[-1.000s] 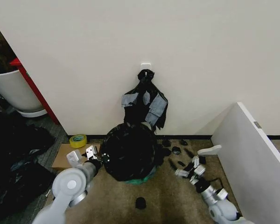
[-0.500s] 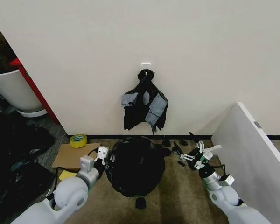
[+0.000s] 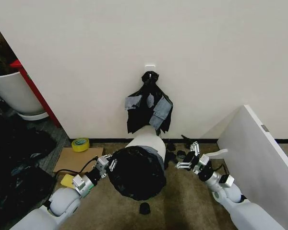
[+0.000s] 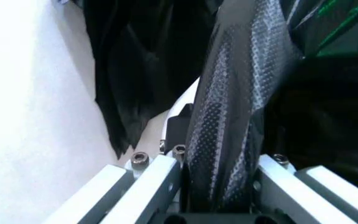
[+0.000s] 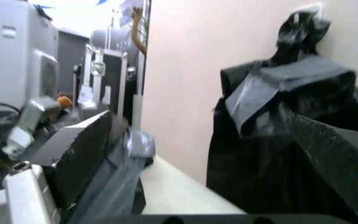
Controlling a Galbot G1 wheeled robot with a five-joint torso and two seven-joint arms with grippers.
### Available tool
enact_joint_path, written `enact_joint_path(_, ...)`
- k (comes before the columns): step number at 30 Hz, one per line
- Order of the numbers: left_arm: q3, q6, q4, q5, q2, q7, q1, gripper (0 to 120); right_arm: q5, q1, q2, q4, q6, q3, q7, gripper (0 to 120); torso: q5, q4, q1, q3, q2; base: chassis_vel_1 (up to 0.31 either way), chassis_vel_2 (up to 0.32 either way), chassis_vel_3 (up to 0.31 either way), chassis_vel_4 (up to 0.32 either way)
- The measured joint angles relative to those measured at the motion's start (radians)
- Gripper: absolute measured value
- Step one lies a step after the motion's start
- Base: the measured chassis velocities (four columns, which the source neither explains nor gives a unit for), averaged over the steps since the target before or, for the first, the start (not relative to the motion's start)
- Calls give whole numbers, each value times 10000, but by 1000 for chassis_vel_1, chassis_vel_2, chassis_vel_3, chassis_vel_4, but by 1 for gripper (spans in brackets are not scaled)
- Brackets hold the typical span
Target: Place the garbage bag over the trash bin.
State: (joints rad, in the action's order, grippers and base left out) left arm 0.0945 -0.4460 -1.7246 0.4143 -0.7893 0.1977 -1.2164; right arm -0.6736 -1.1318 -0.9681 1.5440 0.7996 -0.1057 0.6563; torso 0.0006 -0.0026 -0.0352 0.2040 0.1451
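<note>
Over trash bin [image 3: 146, 139] — garbage bag [image 3: 137, 172]

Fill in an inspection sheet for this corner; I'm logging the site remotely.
Surface: brown carpet floor.
Job's things: garbage bag covers the tilted trash bin, whose white upper part is bare.
Clutter: tape roll, cardboard, black scraps, taped bag bunch on the wall.
Grippers: left gripper shut on the bag; right gripper open beside it.
Cables: black lead at the left arm.
Surroundings: white tub, white panel.
</note>
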Motion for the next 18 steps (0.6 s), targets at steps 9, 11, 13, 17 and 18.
enact_joint_path(9,69,-38,-192,-100,56,271,-172,0,898,228,-280,-488,12,75,-597,100,0,1,0,0,0,0,0,0,0)
enact_joint_path(11,81,-54,-238,-128,69,350,-197,0,999,269,-289,-566,14,76,-605,100,1,1,0,0,0,0,0,0,0)
enact_joint_path(13,105,-82,-322,-136,78,463,-221,0,1168,326,-306,-689,21,76,-627,100,0,1,0,0,0,0,0,0,0)
enact_joint_path(17,151,-83,-471,-90,81,641,-240,0,1519,432,-353,-941,52,78,-721,100,1,0,0,0,0,0,0,0,0)
enact_joint_path(18,151,-83,-471,-90,81,641,-240,0,1519,432,-353,-941,52,78,-721,100,1,0,0,0,0,0,0,0,0)
